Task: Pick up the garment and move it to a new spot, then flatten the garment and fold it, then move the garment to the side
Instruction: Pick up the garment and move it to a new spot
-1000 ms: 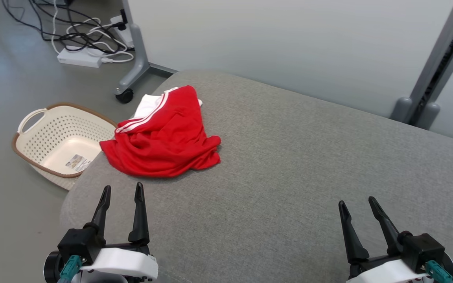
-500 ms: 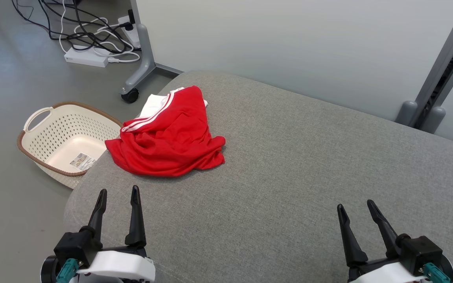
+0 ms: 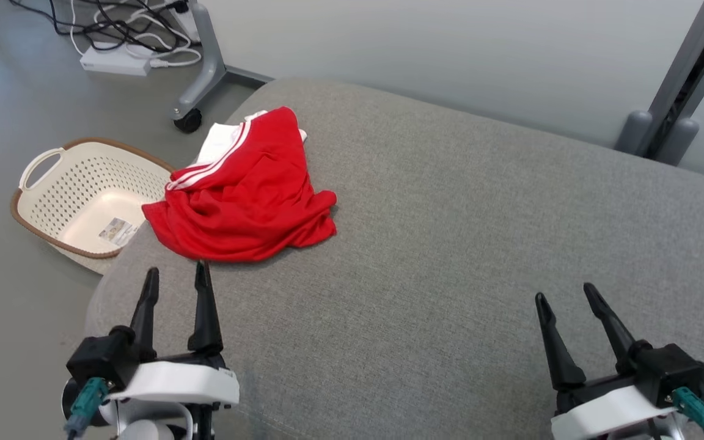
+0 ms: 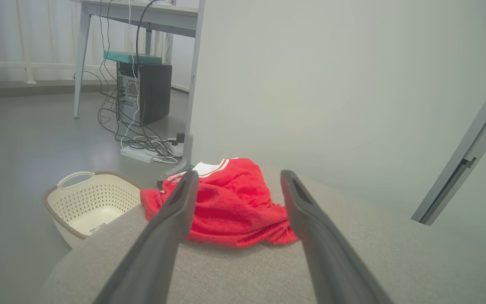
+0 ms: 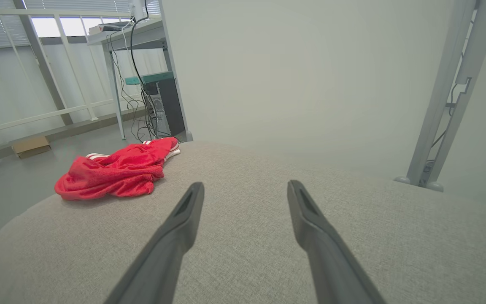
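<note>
Left claw [image 3: 176, 269] stands released, jaws spread and empty, its tips just short of the near hem of the garment [image 3: 242, 201]; right claw [image 3: 563, 292] is likewise released and empty, well apart from the cloth, over the bare upholstery of the bench [image 3: 450, 244]; the garment, red with white stripes and a white band, lies crumpled near the bench's far left corner, its left hem at the rounded edge; the basket [image 3: 77, 189] sits on the floor just beside and below that edge; cables [image 3: 126, 36] and a castor [image 3: 188, 121] lie beyond. Risks, as judged: a shallow pinch catching only the top layer would let the bundle unroll and slip off the edge toward the basket or floor; fingertips pushing before they close could nudge the cloth over that same edge; tips driven too low could snag the bench's weave; a single-point lift would likely leave the cloth twisted, hampering the flattening; a reach by the right claw across the bench risks crossing the left arm.
</note>
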Controlling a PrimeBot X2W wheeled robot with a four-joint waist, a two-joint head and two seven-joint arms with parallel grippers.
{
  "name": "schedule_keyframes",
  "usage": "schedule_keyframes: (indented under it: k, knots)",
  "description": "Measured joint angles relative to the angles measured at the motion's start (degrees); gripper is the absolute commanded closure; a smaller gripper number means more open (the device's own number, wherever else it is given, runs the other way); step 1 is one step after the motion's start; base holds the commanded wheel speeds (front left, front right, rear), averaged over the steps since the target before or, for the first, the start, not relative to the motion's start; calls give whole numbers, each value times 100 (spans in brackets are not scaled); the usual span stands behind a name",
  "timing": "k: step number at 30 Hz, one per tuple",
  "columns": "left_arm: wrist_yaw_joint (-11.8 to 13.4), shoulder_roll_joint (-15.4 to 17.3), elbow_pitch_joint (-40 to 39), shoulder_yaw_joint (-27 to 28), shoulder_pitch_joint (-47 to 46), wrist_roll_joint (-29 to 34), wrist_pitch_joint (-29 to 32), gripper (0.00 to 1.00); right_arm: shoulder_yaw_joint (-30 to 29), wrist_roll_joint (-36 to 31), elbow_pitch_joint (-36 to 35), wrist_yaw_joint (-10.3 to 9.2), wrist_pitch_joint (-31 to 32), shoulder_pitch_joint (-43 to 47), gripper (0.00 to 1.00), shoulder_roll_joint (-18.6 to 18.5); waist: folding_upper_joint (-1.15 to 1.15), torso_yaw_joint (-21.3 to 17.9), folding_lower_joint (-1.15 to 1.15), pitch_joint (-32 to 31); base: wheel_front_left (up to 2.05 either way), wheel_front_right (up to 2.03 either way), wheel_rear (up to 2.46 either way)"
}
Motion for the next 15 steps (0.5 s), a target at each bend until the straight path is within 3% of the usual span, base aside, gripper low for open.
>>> schedule_keyframes:
  k: [8, 15]
  knots:
    - [143, 2, 179, 34, -869, -414, 0, 0, 148, -79, -56, 0, 0, -514, 0, -485, 0, -123, 0, 752, 0, 0, 0]
    - [70, 3, 1240, 191, -2243, -616, -8, 0, 220, -77, -84, 0, 0, -987, 0, -870, 0, -222, 0, 1499, 0, 0, 0]
